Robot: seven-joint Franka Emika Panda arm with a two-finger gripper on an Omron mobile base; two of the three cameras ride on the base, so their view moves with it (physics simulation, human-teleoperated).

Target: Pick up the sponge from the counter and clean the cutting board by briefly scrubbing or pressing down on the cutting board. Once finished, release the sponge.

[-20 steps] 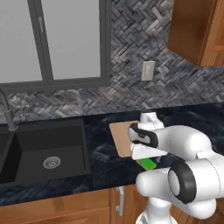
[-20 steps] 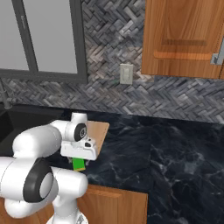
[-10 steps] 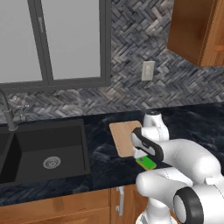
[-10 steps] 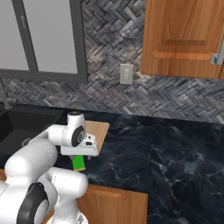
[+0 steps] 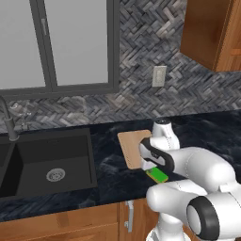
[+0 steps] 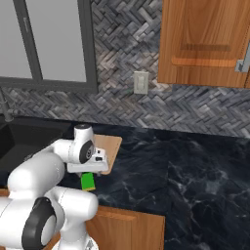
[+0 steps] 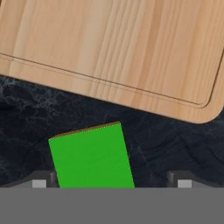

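The green sponge [image 7: 92, 161] with a thin yellow edge lies flat on the black marbled counter [image 7: 166, 135], just in front of the tan cutting board [image 7: 113, 48]. My gripper [image 7: 111, 183] hangs straight over the sponge and is open, one fingertip on each side and the sponge nearer the left one. From the base, the white hand covers the board's near edge [image 5: 131, 148], and the sponge [image 5: 157, 175] peeks out below it. The right base view has the sponge [image 6: 88, 181] under the hand, beside the board [image 6: 111, 145].
A matte black sink [image 5: 47, 162] with a faucet [image 5: 9, 122] lies left of the board. Herringbone backsplash with an outlet [image 6: 140, 82] runs behind. Wooden cabinets [image 6: 205, 44] hang above the open counter [image 6: 185, 166] to the right.
The arm has folded lower and the hand has shifted back toward the board, leaving more of the sponge in view. Sponge and board have not moved.
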